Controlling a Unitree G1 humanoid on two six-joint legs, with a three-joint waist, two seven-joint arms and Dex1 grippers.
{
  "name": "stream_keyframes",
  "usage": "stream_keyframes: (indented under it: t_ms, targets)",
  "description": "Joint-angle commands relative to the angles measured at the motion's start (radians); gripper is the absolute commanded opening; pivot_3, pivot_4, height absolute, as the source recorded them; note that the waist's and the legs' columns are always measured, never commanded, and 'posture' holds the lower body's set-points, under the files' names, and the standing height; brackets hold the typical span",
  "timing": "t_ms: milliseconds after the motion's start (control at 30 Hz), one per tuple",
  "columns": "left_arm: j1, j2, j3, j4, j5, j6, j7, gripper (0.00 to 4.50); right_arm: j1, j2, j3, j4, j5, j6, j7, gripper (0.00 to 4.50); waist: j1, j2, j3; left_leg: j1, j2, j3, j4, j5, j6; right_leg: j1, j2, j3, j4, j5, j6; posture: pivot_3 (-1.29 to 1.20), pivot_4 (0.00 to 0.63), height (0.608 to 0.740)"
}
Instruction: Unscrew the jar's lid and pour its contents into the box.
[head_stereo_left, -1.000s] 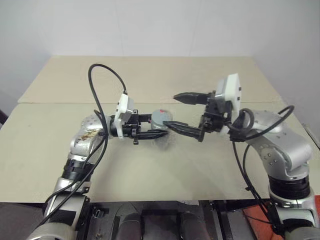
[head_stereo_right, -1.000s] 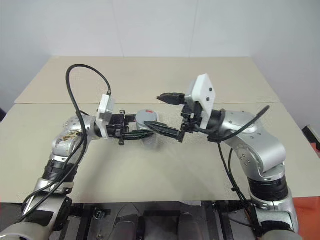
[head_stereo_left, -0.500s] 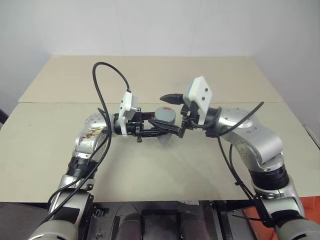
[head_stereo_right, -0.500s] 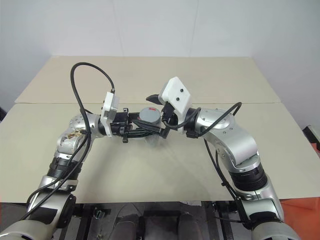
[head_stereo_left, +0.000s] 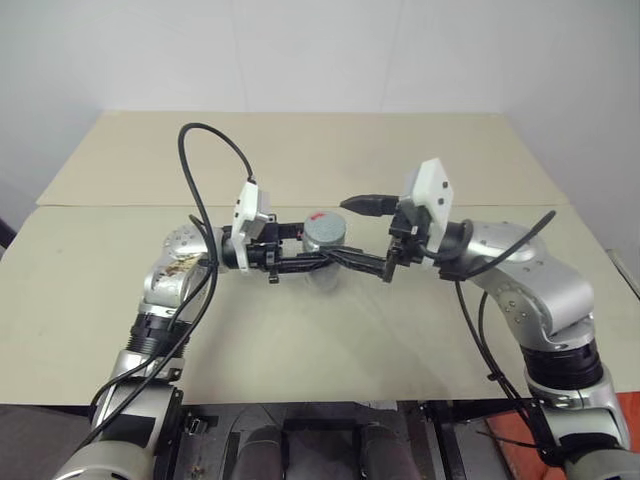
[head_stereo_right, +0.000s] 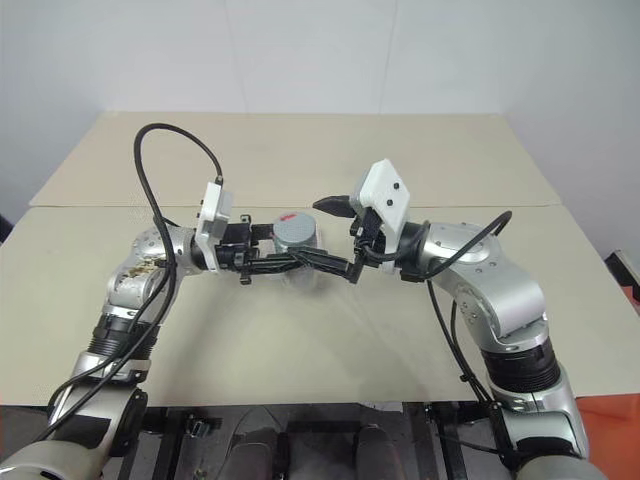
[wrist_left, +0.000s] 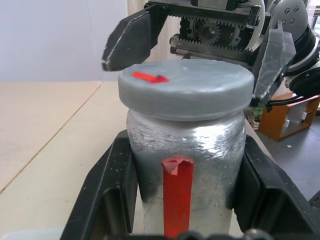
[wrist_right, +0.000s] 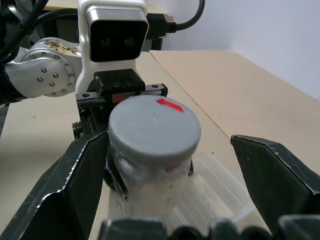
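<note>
I am holding the jar (wrist_left: 186, 167) upright in my left gripper (head_stereo_left: 312, 258), its two black fingers (wrist_left: 107, 200) pinching the silvery body from either side, the red label stripe facing back along the fingers. The jar is hanging over the table (head_stereo_left: 300, 330), and just under it the clear box (wrist_right: 215, 192) is lying on the tabletop, so the pouring spot is already below.

The lid (wrist_left: 185, 87) is sitting on the jar, flat and grey with its small red mark on top, so I judge that I am at the unscrewing step, with the pour not yet begun.

Beyond the jar, my right gripper (head_stereo_left: 358, 232) is reaching in level from the opposite side with its fingers spread wide. One finger (wrist_right: 75, 175) is lying close against the lid's edge, while the other (wrist_right: 272, 167) is standing well apart from it. The lid is between them but I am not gripping it.

Next, I think, I need to centre the lid between these fingers, close them on its rim only, then twist while my left grip is keeping the jar from turning.
</note>
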Motion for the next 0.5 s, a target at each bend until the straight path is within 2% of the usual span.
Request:
stream_keyframes:
  t_ms: [33,500]
  targets:
    - [0.005,0.013,0.008,-0.041,-0.020,-0.015,-0.028,2.24,0.001,-0.023,-0.077,-0.010,0.008,-0.034,0.001,4.45,0.000,0.000,0.000,0.000,0.000,0.000,0.000,0.000,0.000,0.000,0.000,0.000,0.000,0.000,0.000,0.00,0.150,0.740]
    - [0.007,0.018,0.015,-0.034,-0.012,-0.018,-0.029,2.24,0.060,-0.071,-0.100,-0.051,0.030,-0.050,0.086,4.45,0.000,0.000,0.000,0.000,0.000,0.000,0.000,0.000,0.000,0.000,0.000,0.000,0.000,0.000,0.000,0.00,0.150,0.740]
